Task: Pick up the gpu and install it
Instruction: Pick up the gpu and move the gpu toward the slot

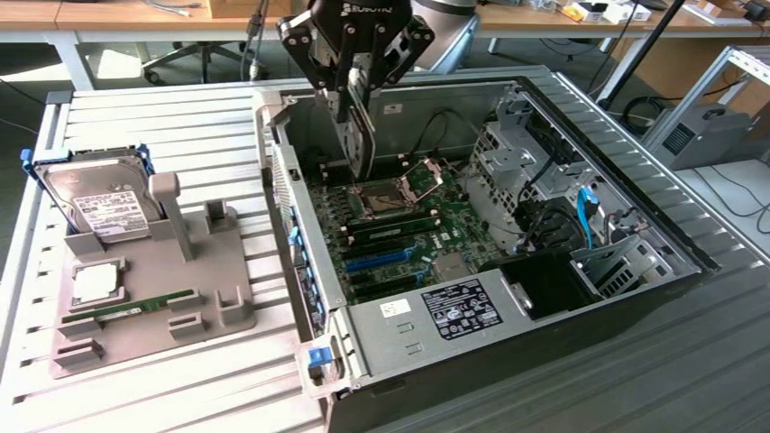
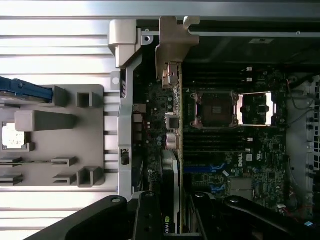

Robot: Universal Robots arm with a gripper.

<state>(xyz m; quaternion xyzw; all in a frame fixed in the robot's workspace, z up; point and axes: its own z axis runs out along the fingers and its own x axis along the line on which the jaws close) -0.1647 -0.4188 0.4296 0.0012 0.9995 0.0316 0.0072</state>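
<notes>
Gpu (image 1: 355, 135) hung upright and edge-down inside the open top of the computer case (image 1: 481, 316). It sat over the motherboard (image 1: 403, 225), on the side of the CPU socket (image 1: 382, 194) nearer the case wall, and appeared not yet seated.

The wrist view showed it edge-on, with its metal bracket (image 2: 175, 42) at the far end by the case rim.

Judged a light, stiff, thin card. Its faces looked smooth enough to slip, and its components and connector edge looked fragile. Best gripped flat across both faces near the upper edge, well away from the connector, which matched the hold seen.

Gripper (image 1: 352, 90) stood about half closed. Its fingers (image 2: 147, 215) pinched the card from either side, and the card ran out lengthwise between them.

On the exterior view's left, a grey fixture (image 1: 144, 298) carried the hard drive (image 1: 103, 203) and RAM stick (image 1: 126, 307).
</notes>
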